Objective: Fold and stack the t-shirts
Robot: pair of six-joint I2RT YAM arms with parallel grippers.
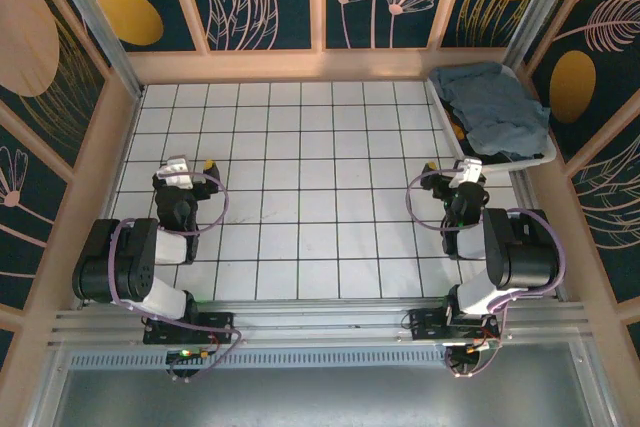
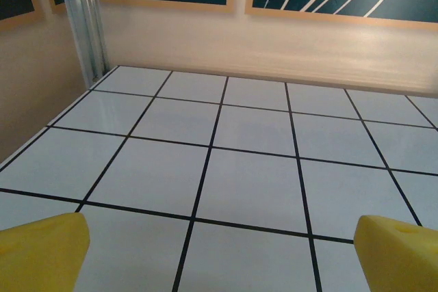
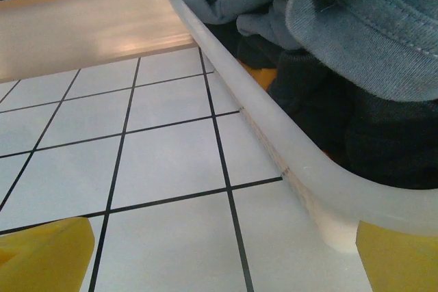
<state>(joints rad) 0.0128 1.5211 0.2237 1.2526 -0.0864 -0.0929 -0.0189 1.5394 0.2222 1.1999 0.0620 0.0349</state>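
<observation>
T-shirts point(image 1: 495, 107) heaped in bin point(image 1: 548, 157) just ahead of right gripper point(image 1: 462, 175), none folded. Jaws spread, empty; same on left gripper point(image 1: 190, 169). Next: pinch topmost.

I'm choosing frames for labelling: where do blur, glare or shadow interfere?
Top view: sharp, evenly lit, shirts in the bin readable. Left wrist view: pale sheen on the table, the fingertips soft. Right wrist view: bin rim close and blurred; the black shirt under the blue shirt sinks into shadow.
</observation>
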